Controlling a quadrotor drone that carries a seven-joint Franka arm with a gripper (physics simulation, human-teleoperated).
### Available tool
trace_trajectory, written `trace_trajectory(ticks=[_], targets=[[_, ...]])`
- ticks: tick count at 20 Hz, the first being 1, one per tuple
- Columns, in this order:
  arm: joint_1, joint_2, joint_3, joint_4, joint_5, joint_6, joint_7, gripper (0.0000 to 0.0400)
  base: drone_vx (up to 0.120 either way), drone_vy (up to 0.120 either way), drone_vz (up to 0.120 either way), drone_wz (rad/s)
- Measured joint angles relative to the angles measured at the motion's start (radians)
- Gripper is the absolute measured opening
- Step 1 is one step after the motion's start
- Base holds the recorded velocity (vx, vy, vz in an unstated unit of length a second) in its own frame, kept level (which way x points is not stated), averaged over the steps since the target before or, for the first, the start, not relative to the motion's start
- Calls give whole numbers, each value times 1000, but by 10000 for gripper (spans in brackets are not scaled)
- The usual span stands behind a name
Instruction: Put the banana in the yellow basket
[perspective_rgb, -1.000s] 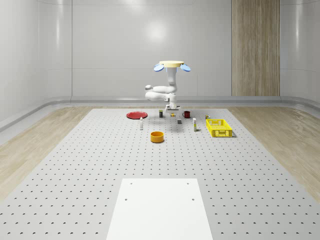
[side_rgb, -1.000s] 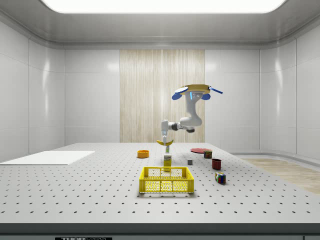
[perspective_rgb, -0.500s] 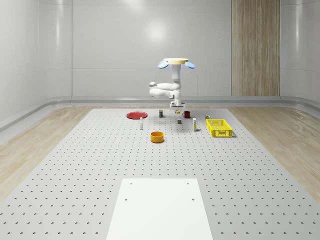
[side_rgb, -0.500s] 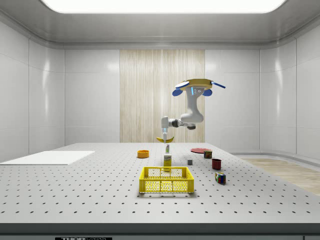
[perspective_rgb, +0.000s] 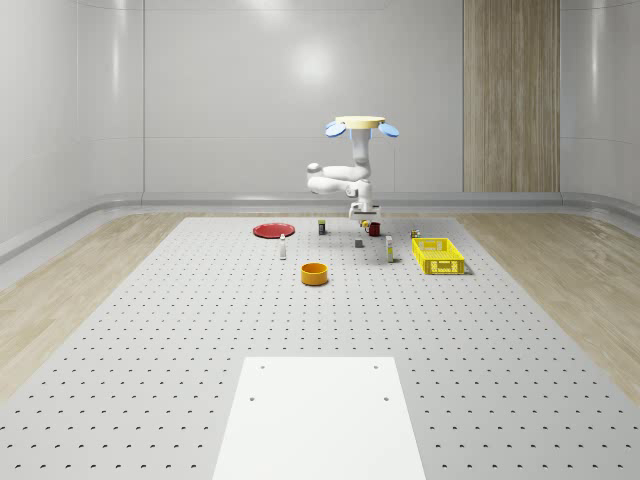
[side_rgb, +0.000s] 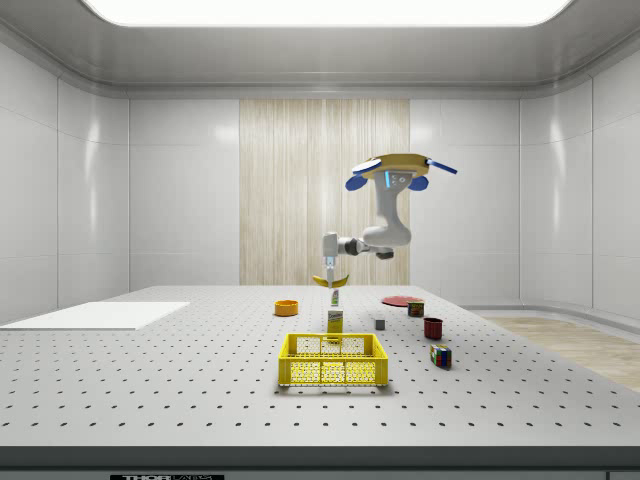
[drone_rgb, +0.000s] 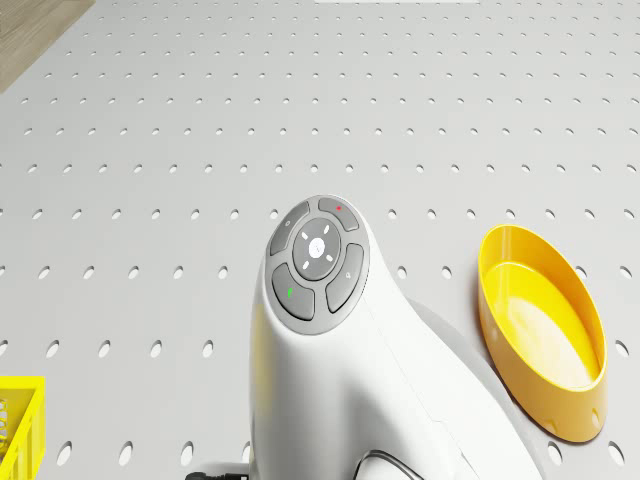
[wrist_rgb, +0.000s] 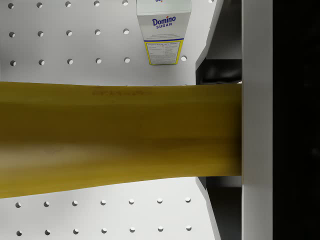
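Note:
A yellow banana (side_rgb: 332, 283) hangs in the air with my gripper (side_rgb: 330, 270) shut on it; in the wrist view the banana (wrist_rgb: 120, 135) lies across the picture against one finger (wrist_rgb: 256, 150). The drone (perspective_rgb: 362, 123) hovers over the far part of the table, the arm bent beneath it and the gripper (perspective_rgb: 363, 213) pointing down. The yellow basket (perspective_rgb: 438, 256) stands on the table, to the right of the gripper in the whole-scene view. In the side view the basket (side_rgb: 333, 360) is nearer the camera than the banana. A corner of the basket (drone_rgb: 20, 430) is in the drone view.
A Domino sugar box (wrist_rgb: 164, 30) stands on the table below the banana, beside the basket (side_rgb: 335, 320). An orange bowl (perspective_rgb: 315, 273), a red plate (perspective_rgb: 272, 230), a red mug (side_rgb: 433, 327), a colour cube (side_rgb: 440, 356) and small bottles are spread around.
The drone and arm have shifted toward the whole-scene view's right and risen a little, carrying the banana along. Things on the table have not moved.

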Motion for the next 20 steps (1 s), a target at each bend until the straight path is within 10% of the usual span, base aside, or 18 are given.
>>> trace_trajectory(ticks=[20], targets=[[-5,-22,4,1,9,21,4,192,0,120,0,0]])
